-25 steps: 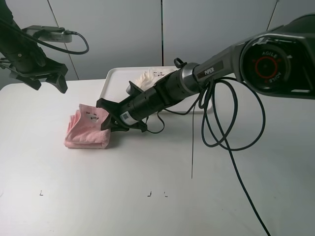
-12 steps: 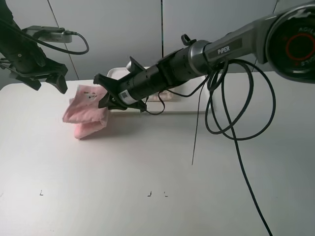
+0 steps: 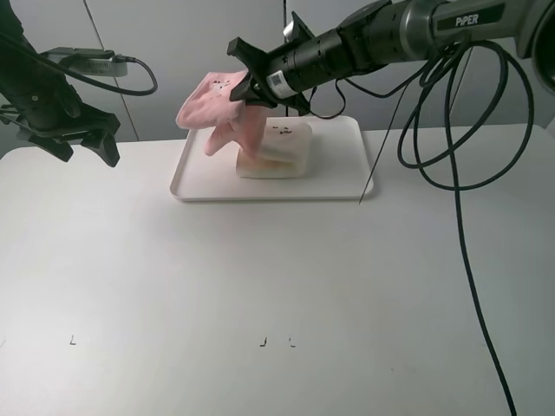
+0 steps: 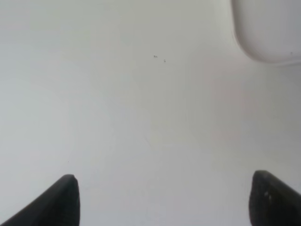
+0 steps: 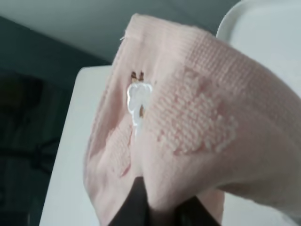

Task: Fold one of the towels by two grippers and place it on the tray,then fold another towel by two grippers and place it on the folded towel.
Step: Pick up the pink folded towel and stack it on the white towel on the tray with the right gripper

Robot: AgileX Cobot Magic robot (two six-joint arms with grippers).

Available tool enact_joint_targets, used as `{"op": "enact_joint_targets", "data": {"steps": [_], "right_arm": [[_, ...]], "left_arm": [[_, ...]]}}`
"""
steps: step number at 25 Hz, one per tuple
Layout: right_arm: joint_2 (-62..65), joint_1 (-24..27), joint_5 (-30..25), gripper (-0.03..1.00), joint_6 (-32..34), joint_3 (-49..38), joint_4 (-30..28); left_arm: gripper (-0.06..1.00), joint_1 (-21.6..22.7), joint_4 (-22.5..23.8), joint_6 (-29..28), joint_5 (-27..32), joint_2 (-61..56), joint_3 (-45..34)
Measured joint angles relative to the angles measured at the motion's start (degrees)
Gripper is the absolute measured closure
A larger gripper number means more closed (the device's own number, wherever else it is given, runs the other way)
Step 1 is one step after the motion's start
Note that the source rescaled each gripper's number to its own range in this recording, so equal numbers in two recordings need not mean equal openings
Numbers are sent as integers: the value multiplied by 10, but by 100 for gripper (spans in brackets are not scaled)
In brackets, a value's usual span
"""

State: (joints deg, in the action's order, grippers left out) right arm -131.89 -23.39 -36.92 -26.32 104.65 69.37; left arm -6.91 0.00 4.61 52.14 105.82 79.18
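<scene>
The right claw (image 3: 245, 87) has lifted the folded, nubby pink towel (image 3: 212, 104), clamped, above the smooth white tray (image 3: 334, 178); the left claw (image 3: 87, 146) gapes.

Two black arms with loose black cables. Right arm (image 3: 364, 43) grey-sleeved, white "PIPER" lettering, small white label. Left gripper (image 3: 82, 139) black claw.

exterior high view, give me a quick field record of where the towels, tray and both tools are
pink terry towel: lifted in the air, hanging from the right tool, over the tray's left end
cream folded terry towel: lying on the tray
white rectangular plastic tray: at the table's far side
right tool: shut on the pink towel
left tool: open, empty, off to the left
</scene>
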Motion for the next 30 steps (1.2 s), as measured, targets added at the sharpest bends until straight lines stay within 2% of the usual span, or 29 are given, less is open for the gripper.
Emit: {"op": "enact_joint_targets", "data": {"steps": [7,10,14,24,30], "right_arm": [[0,6,-21,91,28,58,1],[0,6,-21,91,32,72,31],[0,6,-22,91,24,77,77],[-9,7,-8,91,-15,80,83],[-62,43,-59,91,-19,82,90]], "left_arm": [[2,0,0,0,0,0,0],[2,0,0,0,0,0,0],[2,0,0,0,0,0,0],[2,0,0,0,-2,0,0],[2,0,0,0,0,0,0]]}}
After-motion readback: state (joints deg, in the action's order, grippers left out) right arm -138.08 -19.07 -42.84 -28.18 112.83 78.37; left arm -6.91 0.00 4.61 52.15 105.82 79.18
